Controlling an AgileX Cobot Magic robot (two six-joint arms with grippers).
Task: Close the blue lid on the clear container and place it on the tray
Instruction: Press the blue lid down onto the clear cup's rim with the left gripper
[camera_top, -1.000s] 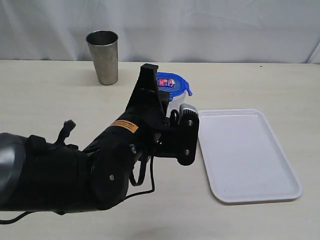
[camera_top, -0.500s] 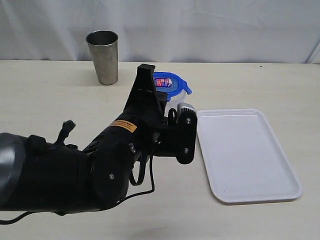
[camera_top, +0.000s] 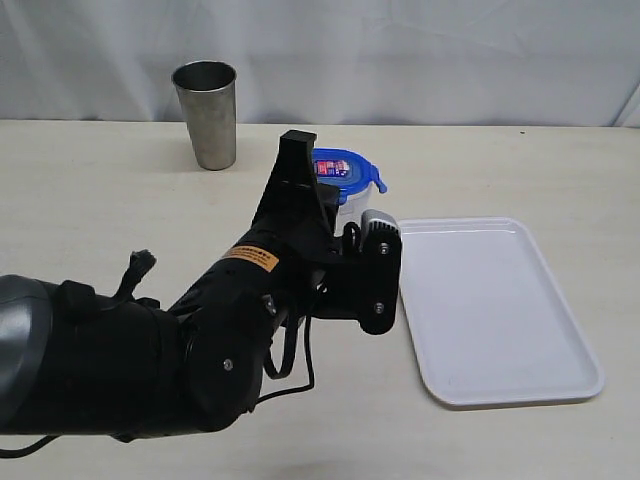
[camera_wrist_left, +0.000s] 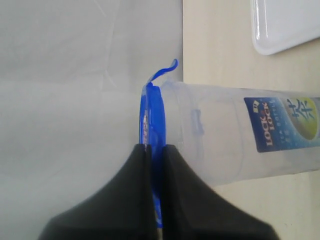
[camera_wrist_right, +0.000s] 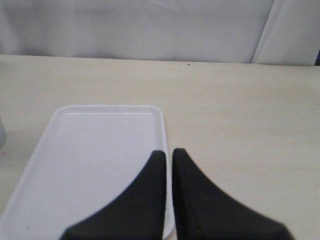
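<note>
left gripper (camera_wrist_left: 156, 146) pinched on the rim of the blue lid (camera_wrist_left: 151, 107) | lid sits atop the clear container (camera_wrist_left: 220, 145), which stands on the table just left of the tray (camera_top: 500, 310) | one flap flares unlatched, so I'd press the lid down level before snapping flaps | right gripper (camera_wrist_right: 167, 152) closed, empty, facing tray

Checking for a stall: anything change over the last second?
Left gripper, jaws pinched on the small round blue plastic lid, swayed left with the tall clear plastic container, then back right, ending about where it began. Grip unchanged. Grey steel cup and flat white plastic tray unmoved.
</note>
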